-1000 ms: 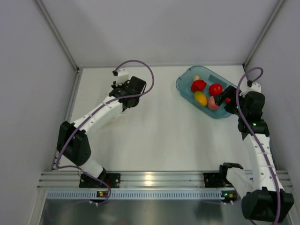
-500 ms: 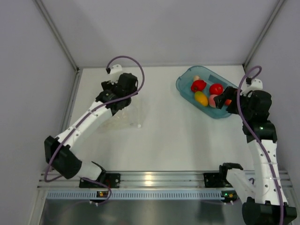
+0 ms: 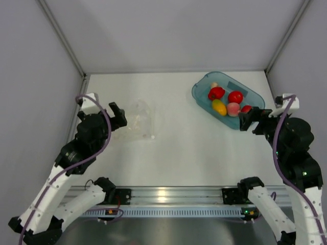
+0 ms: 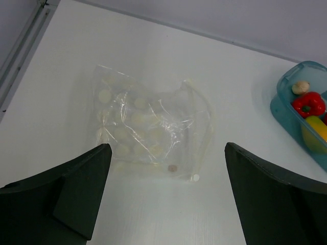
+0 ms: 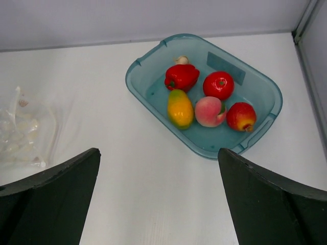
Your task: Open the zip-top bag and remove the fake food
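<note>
The bag (image 4: pixel 148 130) lies flat on the white table (image 3: pixel 179 153), on the left side, with nothing gripping it. It looks empty: through the clear plastic only the white dots and some wrinkles show, no coloured piece inside. One edge of it makes a loose curved loop, which suggests that the mouth is open, but this cannot be told for sure.

The fake food (image 5: pixel 209 111) is all in the teal tub (image 5: pixel 134 89) at the far right of the table, well apart from the bag. There is a red pepper (image 5: pixel 182 76), a tomato (image 5: pixel 218 84), a yellow fruit (image 5: pixel 180 108), a peach and a red apple (image 5: pixel 241 117), and one small pale piece (image 5: pixel 182 60) at the far wall. They sit together there probably because the tub serves as the place to collect them.

The left gripper (image 4: pixel 167 150) hangs above the near edge of the bag with its fingers wide apart and nothing between them. The right gripper (image 5: pixel 158 152) is also spread wide and empty, on the near side of the tub. Judging from this, the task seems finished or nearly so.
</note>
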Tool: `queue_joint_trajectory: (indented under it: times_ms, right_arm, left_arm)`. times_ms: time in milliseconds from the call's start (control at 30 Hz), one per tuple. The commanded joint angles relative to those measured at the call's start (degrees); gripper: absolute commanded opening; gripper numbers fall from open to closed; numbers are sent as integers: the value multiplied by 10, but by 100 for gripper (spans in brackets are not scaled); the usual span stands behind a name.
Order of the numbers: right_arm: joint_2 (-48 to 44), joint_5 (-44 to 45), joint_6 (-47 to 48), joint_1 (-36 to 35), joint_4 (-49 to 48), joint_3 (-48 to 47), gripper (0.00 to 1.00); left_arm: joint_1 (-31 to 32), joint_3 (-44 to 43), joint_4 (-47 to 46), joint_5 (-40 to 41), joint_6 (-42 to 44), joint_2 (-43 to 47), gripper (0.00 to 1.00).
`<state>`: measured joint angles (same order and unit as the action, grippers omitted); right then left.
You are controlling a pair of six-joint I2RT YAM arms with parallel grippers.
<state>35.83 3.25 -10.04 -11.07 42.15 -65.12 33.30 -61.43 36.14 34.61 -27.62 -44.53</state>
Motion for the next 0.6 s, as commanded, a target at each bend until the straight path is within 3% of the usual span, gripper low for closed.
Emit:
queue_joint_trajectory:
  times_ms: [0, 267, 567]
  right_arm:
    - [-53, 36, 31, -9, 11, 19, 99]
    - [-146, 64, 26, -9, 7, 99, 99]
    - [-158, 83, 30, -9, 0, 125, 100]
  left_arm:
    - [-3, 24, -4, -45, 70, 72, 98]
    - [-3, 89, 37, -44, 119, 220, 98]
    - [-3, 144, 31, -27, 82, 248, 98]
